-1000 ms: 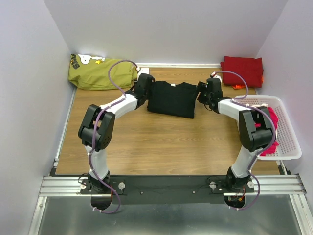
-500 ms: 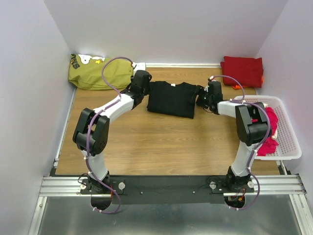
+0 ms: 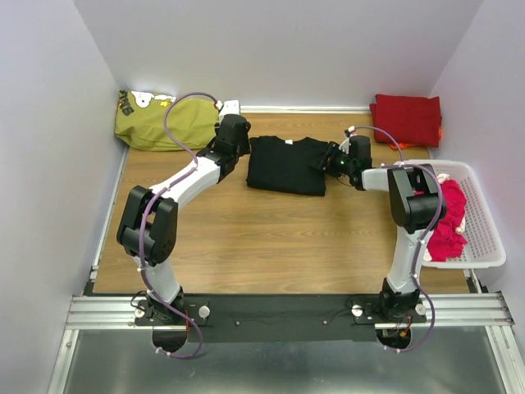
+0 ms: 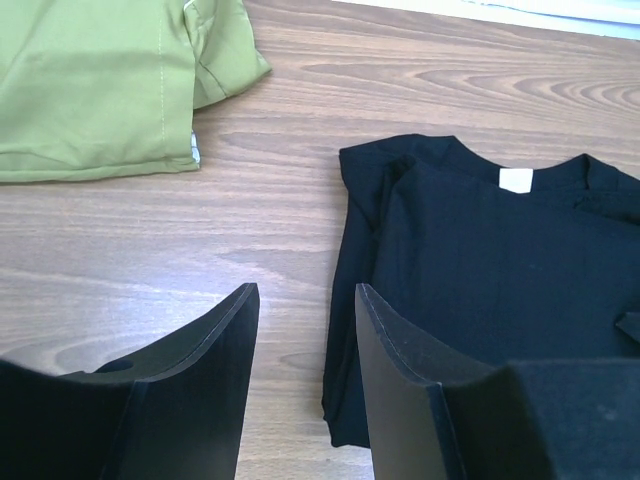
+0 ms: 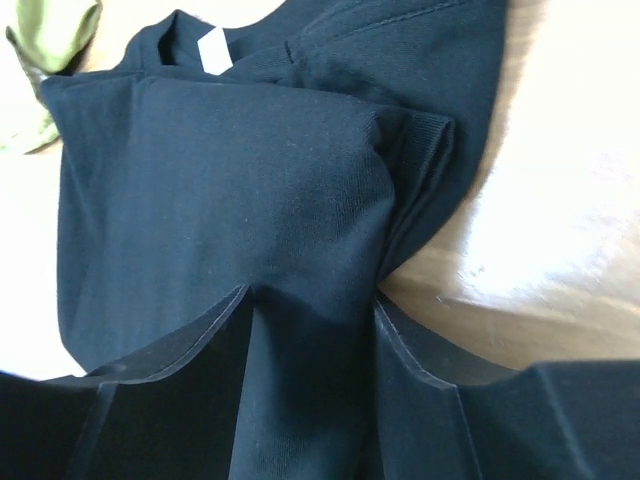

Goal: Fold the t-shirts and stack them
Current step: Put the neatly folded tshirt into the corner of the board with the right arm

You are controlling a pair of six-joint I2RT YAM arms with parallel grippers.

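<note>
Our right tool (image 5: 312, 295) pinches the black shirt (image 3: 287, 164) at its edge to fold it; left tool (image 4: 305, 292) hovers released beside it.

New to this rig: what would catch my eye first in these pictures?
A black t-shirt lies partly folded at the far middle of the table, with the left gripper open over bare wood beside it and the right gripper astride a raised fold of it. A white basket of pink shirts stands at the right edge, a folded red shirt in the far right corner.
</note>
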